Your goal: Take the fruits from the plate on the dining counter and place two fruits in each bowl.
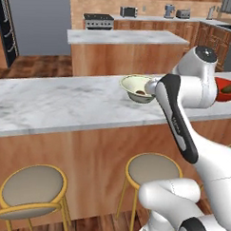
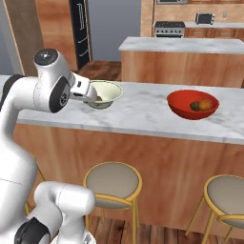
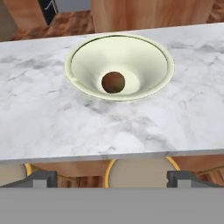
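Simulated kitchen, long marble tabletop with a wooden panel base, seen from both base cameras and the hand camera. The cream bowl stands upright on the marble, set back from the near edge, and holds one small brown fruit resting at its bottom. In the hand view the two dark fingertips of the jaws rise far apart at the lower left and lower right, standing wide open with nothing between them; the bowl lies ahead of and between them, well apart from both tips, with a bare stretch of marble and the counter's front edge in between. The brown fruit sits roughly on the midline of the jaws. In the left base view the white arm reaches up from the lower right, its hand just beside the cream bowl's near right rim; whether it touches cannot be told. The red bowl stands on the same tabletop, well apart to the right of the cream bowl, and contains two fruits lying side by side, one greenish-brown and one orange-red. Round stools with yellow frames stand below the counter's front. A shorter marble-topped island stands behind.
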